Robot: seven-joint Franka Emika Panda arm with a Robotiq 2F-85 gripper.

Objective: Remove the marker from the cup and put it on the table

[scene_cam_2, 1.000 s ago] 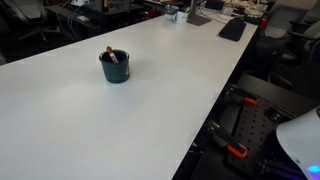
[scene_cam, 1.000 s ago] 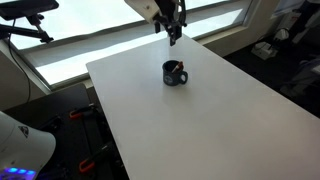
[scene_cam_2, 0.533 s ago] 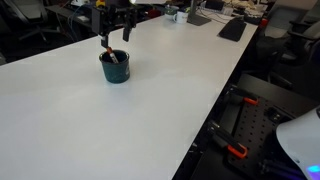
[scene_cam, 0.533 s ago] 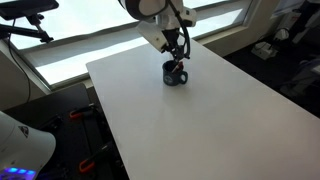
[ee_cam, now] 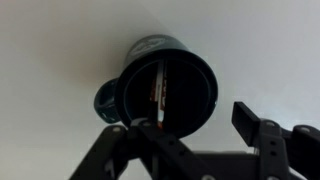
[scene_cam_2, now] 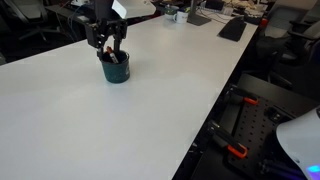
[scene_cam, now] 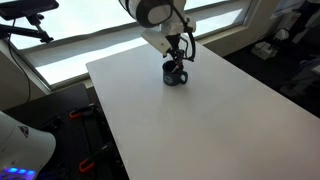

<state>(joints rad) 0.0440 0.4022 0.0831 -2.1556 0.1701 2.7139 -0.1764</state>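
Both exterior views: hand [scene_cam: 181,58] hangs just above cup [scene_cam_2: 115,68] on white bench [scene_cam: 200,120], seemingly lined up for a straight descent. Wrist view: marker [ee_cam: 157,92] leans inside cup, ungripped. Fingers [ee_cam: 262,128] are spread wide, probably to straddle it.

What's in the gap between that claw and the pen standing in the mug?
Nothing but air. In the wrist view the open gripper looks straight down into the cup, and the marker shows partly covered by its left finger.

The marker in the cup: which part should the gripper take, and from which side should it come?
Probably grip the marker at its upper end, coming straight down from above: it leans inside the cup, whose wall blocks any side approach.
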